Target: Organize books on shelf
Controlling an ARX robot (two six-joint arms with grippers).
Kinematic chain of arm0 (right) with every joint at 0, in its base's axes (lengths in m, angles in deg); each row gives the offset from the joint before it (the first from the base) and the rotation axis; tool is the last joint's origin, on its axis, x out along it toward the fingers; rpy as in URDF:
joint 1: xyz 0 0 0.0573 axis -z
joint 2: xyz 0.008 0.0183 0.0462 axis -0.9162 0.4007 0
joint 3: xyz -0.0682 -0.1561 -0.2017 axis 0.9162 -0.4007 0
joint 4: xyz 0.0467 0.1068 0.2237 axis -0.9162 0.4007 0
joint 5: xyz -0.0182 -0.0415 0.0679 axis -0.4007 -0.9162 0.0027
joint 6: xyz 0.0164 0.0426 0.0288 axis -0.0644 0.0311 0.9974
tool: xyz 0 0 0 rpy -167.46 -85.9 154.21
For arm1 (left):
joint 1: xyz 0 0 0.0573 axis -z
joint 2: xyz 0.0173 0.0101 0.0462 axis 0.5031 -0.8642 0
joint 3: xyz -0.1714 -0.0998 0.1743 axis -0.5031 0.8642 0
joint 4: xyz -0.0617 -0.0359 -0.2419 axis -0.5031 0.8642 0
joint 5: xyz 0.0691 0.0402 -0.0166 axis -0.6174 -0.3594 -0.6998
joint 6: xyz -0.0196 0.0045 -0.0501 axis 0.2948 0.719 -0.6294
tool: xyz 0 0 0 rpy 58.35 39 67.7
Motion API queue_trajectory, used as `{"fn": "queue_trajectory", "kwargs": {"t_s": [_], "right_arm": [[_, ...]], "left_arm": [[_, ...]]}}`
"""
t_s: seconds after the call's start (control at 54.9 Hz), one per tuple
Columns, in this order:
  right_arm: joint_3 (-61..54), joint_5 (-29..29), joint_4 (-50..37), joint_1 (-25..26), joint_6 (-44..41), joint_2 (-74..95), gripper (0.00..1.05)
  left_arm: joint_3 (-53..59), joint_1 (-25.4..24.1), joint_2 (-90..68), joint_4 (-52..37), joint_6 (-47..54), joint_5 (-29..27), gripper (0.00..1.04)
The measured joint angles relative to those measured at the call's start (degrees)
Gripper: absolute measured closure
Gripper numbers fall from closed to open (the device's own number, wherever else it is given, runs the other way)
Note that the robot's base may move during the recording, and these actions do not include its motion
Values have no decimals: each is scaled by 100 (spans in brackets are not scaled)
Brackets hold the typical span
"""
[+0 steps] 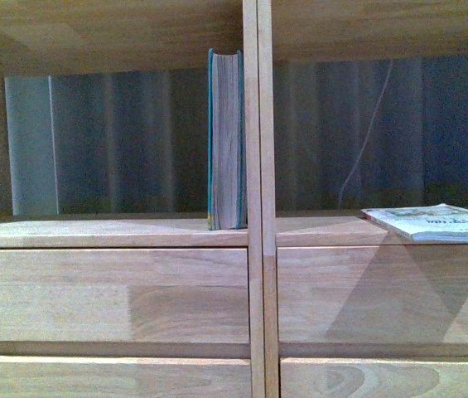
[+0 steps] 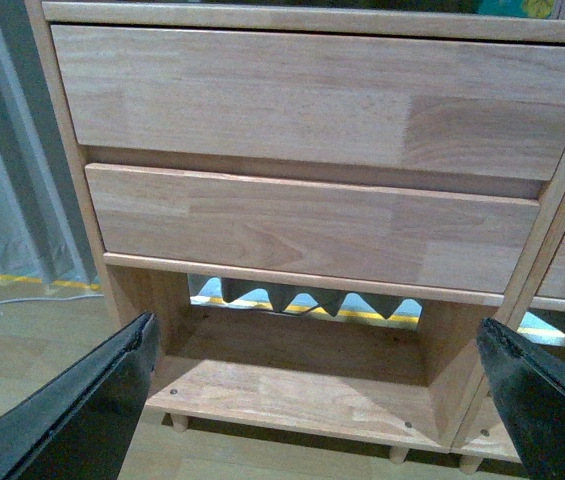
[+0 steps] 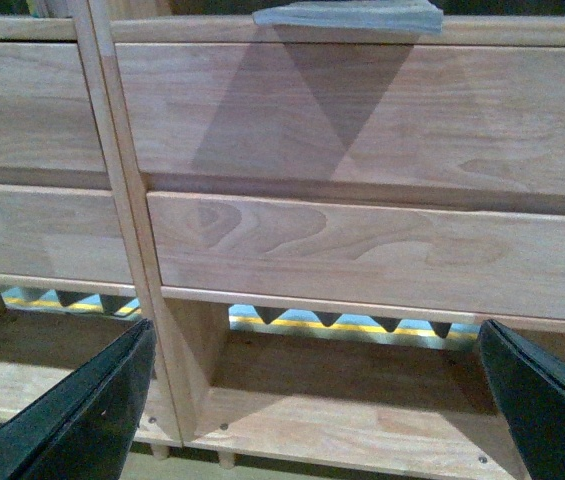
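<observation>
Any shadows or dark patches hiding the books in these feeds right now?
Front view: dim, bluish cast, yet the teal book and white paperback read clearly. Right wrist view: the white paperback's triangular shadow falls on the drawer front, hiding nothing. Left wrist view: evenly lit, drawers sharp.

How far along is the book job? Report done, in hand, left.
Done: the teal book stands upright against the shelf divider. In hand: nothing; the left gripper and right gripper are open, empty, facing the drawers. Left: the thin paperback lies flat, overhanging the right compartment's front edge.
</observation>
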Motion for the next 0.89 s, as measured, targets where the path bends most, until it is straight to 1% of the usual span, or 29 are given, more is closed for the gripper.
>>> {"fn": "queue_trajectory", "kwargs": {"t_s": [0.128,0.146,0.164,0.182,0.2,0.237,0.255,0.31,0.346,0.383,0.437,0.456,0.51,0.601,0.747,0.893], "right_arm": [[0,0,0,0,0,0,7],[2,94,-7,20,59,11,7],[4,431,-81,116,166,70,7],[7,623,-142,181,317,114,7],[15,1141,-372,363,575,291,7],[85,1779,-748,546,1001,656,7],[153,1987,-970,579,1239,892,7],[396,2238,-1622,549,1812,1598,7],[863,2024,-2406,321,2356,2520,7],[1274,1735,-2983,70,2597,3279,7],[1587,1510,-3394,-188,2712,3919,7],[1768,1370,-3644,-348,2809,4356,7],[2149,1259,-4006,-570,3038,5355,7],[2531,1226,-4214,-586,3307,6395,7],[3274,1010,-4474,-319,3993,7932,7],[3928,868,-4483,-168,4350,8677,7]], "left_arm": [[0,0,0,0,0,0,7],[0,0,0,0,0,0,7],[0,0,0,0,0,0,7],[0,0,0,0,0,-2,7],[0,0,0,0,0,-2,7],[0,0,0,0,-2,4,7],[0,0,0,0,0,4,7],[0,0,0,0,0,2,7],[0,0,0,0,-2,0,7],[0,0,0,0,0,2,7],[0,0,0,0,0,2,7],[0,0,0,0,0,2,7],[0,0,0,0,0,2,7],[0,0,0,0,0,0,7],[0,0,0,0,0,0,7],[0,0,0,0,0,2,7]]}}
